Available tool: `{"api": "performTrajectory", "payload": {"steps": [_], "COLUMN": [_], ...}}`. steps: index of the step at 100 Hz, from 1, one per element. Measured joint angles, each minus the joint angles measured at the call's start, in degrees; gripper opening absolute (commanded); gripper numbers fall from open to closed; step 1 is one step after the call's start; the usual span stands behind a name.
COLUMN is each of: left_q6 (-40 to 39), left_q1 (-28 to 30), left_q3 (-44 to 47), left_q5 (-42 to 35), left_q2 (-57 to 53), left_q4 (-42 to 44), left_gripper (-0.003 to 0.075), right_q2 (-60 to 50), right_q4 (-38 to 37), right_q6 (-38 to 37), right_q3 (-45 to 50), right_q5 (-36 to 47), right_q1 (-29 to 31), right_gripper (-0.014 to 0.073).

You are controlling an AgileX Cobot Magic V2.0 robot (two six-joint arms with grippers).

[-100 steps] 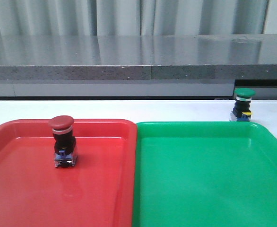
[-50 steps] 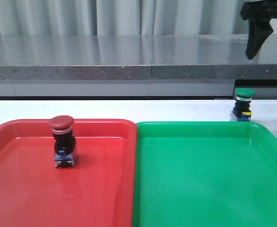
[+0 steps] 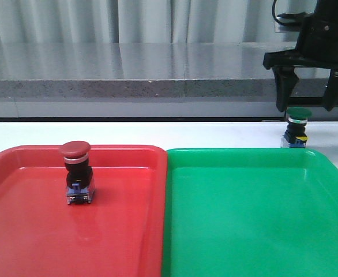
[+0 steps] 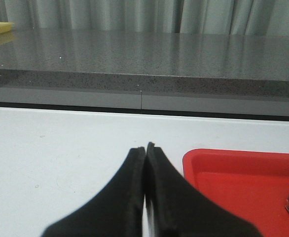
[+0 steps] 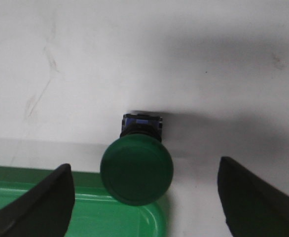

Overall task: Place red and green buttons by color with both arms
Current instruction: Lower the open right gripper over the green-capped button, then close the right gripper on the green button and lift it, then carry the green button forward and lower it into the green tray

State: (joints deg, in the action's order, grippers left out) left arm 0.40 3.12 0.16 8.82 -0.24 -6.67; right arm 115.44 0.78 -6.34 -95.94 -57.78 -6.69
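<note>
A: What has changed in the last second?

B: The right end effector [image 3: 310,107] has come into the front view and descended. A second ago it was absent; half a second ago only its fingers showed at the top edge. It now hangs directly over the green button [image 3: 296,127]. Neither button has moved.

A: What does that mean for the task?

B: The red button [image 3: 77,173] already stands upright in the red tray [image 3: 19,231], so that half appears complete. The green button stands on the white worktop [image 3: 215,134], just beyond the far right corner of the green tray [image 3: 261,219]. The pick of this button is judged to be starting.

A: State of the right end effector?

B: Wide open, holding nothing. In the right wrist view the fingers [image 5: 41,202] flank the green cap [image 5: 136,171] with clear gaps on both sides. Fingers point down; tips are level with the cap.

A: And the left end effector [image 4: 145,192]?

B: Fully closed, pads together, empty. It sits low over the worktop beside the red tray, outside the front view.
</note>
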Motion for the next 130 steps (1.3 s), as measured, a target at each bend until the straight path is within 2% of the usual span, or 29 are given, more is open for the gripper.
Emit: {"api": "performTrajectory", "payload": {"steps": [10, 14, 27, 29, 34, 42, 72, 109, 130], "left_q6": [0.0, 0.0, 0.0, 0.0, 0.0, 0.0, 0.0, 0.0, 0.0], "left_q1": [0.0, 0.0, 0.0, 0.0, 0.0, 0.0, 0.0, 0.0, 0.0], "left_q3": [0.0, 0.0, 0.0, 0.0, 0.0, 0.0, 0.0, 0.0, 0.0], "left_q5": [0.0, 0.0, 0.0, 0.0, 0.0, 0.0, 0.0, 0.0, 0.0], "left_q2": [0.0, 0.0, 0.0, 0.0, 0.0, 0.0, 0.0, 0.0, 0.0], "left_q4": [0.0, 0.0, 0.0, 0.0, 0.0, 0.0, 0.0, 0.0, 0.0], "left_gripper": [-0.002, -0.002, -0.002, -0.002, -0.002, -0.002, -0.002, -0.002, -0.002], "right_q2": [1.87, 2.42, 3.27, 3.27, 3.27, 3.27, 2.25, -8.91, -15.69], "right_q4": [0.53, 0.77, 1.12, 1.12, 1.25, 1.25, 1.28, 4.72, 5.24], "right_q6": [0.0, 0.0, 0.0, 0.0, 0.18, 0.18, 0.18, 0.08, -2.14], "right_q3": [-0.24, -0.24, -0.24, -0.24, -0.24, -0.32, -0.32, -0.04, 7.34], "right_q5": [-0.11, -0.11, 0.0, 0.1, 0.23, 0.43, 0.6, -5.62, -5.16], "right_q1": [0.0, 0.0, 0.0, 0.0, 0.0, 0.0, 0.0, -0.19, -4.33], "right_gripper": [0.059, 0.056, 0.039, 0.033, 0.0258, 0.0197, 0.0188, 0.0188, 0.0188]}}
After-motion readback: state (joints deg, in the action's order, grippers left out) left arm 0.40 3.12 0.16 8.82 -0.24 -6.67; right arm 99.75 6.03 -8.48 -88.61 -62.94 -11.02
